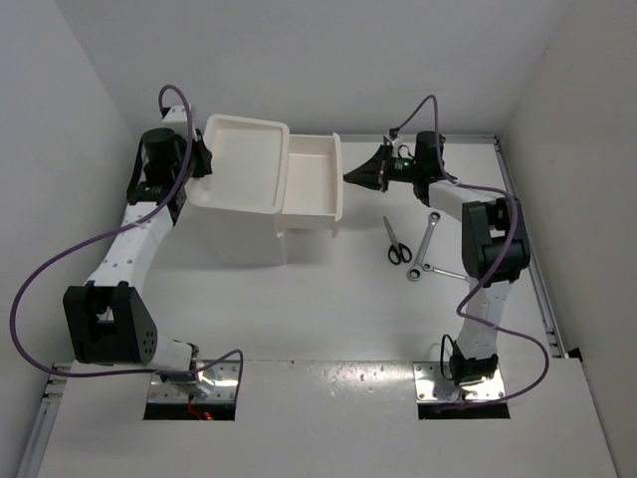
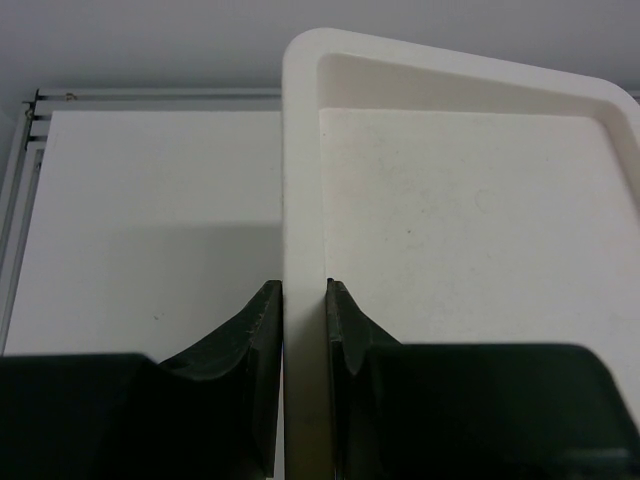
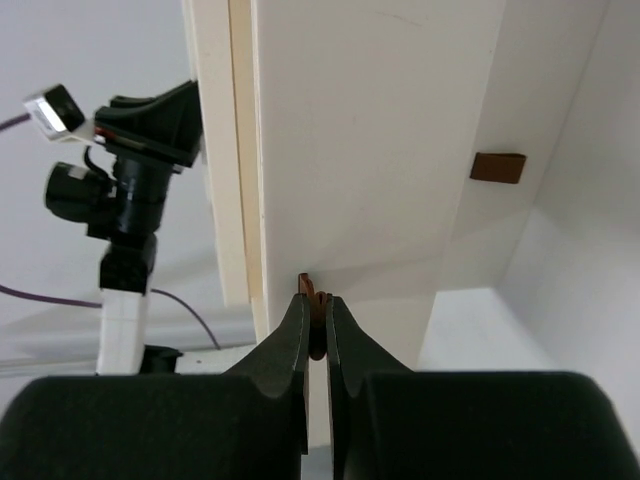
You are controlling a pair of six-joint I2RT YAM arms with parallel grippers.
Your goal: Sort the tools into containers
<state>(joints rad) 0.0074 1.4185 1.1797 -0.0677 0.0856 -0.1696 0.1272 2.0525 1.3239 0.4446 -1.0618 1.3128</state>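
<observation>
The tall white box [image 1: 244, 234] stands at the back left, with its shallow top tray [image 1: 244, 159]. My left gripper [image 1: 206, 159] is shut on the tray's left rim [image 2: 300, 150], one finger on each side [image 2: 304, 290]. An upper drawer [image 1: 314, 179] is pulled out to the right. My right gripper [image 1: 348, 177] is shut on that drawer's dark red handle [image 3: 306, 283]. Black-handled scissors [image 1: 396, 242] and two silver wrenches [image 1: 427, 239] [image 1: 443, 271] lie on the table right of the box. The pliers are out of view.
A second dark red handle [image 3: 497, 167] shows on a lower drawer front. White walls close in the table on the left, back and right. The right arm's elbow [image 1: 488, 234] hangs just right of the wrenches.
</observation>
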